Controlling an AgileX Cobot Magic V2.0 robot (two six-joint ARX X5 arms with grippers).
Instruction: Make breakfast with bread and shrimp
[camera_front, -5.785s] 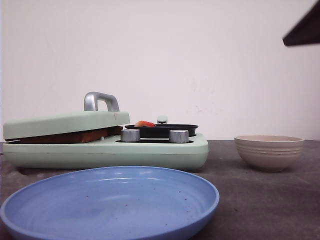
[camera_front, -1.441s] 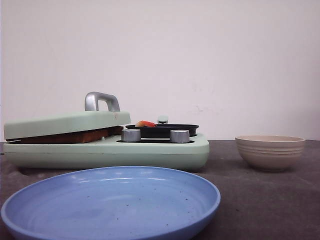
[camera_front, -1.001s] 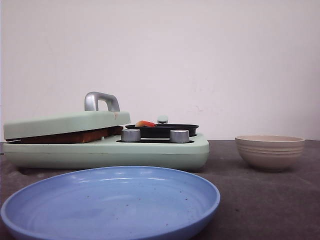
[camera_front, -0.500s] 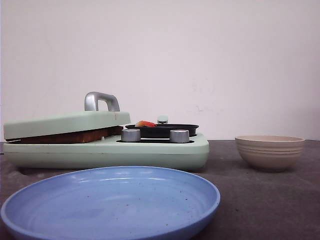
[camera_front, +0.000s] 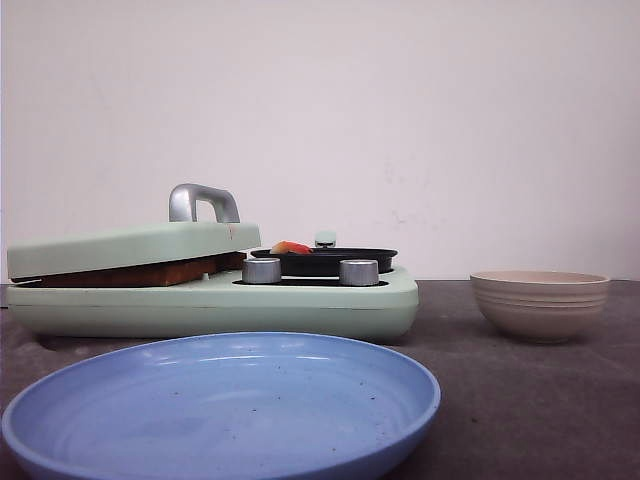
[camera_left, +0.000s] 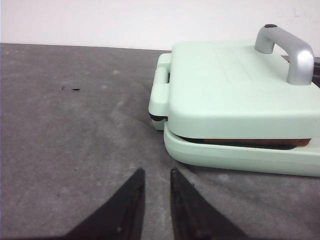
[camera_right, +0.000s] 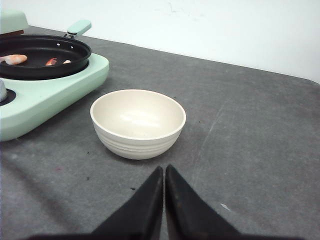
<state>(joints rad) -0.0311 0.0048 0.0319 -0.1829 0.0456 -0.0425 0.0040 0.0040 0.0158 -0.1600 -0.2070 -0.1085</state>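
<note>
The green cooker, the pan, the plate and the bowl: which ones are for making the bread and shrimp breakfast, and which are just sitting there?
For the breakfast:
- bread, pressed under the closed lid of the green cooker
- shrimp in the black pan

Maybe for later, or just sitting there:
- blue plate, empty, perhaps for serving
- cream bowl, empty
- silver knobs

Each gripper, left (camera_left: 154, 192) and right (camera_right: 164, 187), has 2 tapered, matte black fingers.
</note>
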